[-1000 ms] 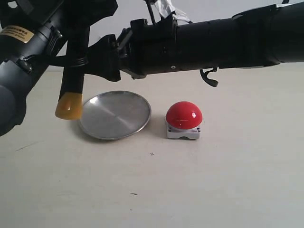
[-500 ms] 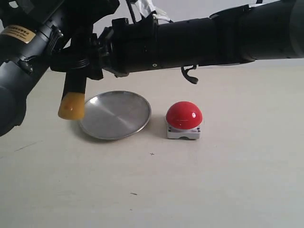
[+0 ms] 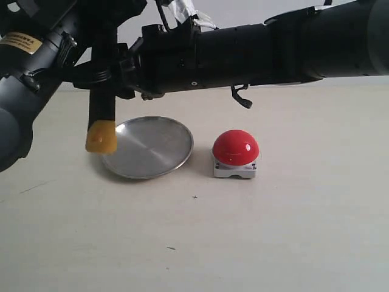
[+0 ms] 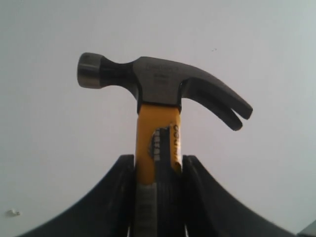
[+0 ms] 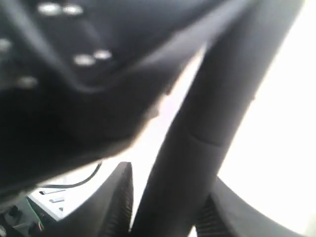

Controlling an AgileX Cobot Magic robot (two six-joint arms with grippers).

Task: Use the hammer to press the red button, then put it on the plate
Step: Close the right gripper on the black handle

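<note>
Exterior view: claw hammer held in the air, handle down, yellow butt end over the left rim of the plate.

I log the left hand closed tight on the hammer's yellow neck just under the dark head. The right hand has a finger on each side of a dark shaft, but that view is blurred and I cannot tell whether it grips. The red button sits on its grey base on the table, just right of the plate and apart from it.
</note>
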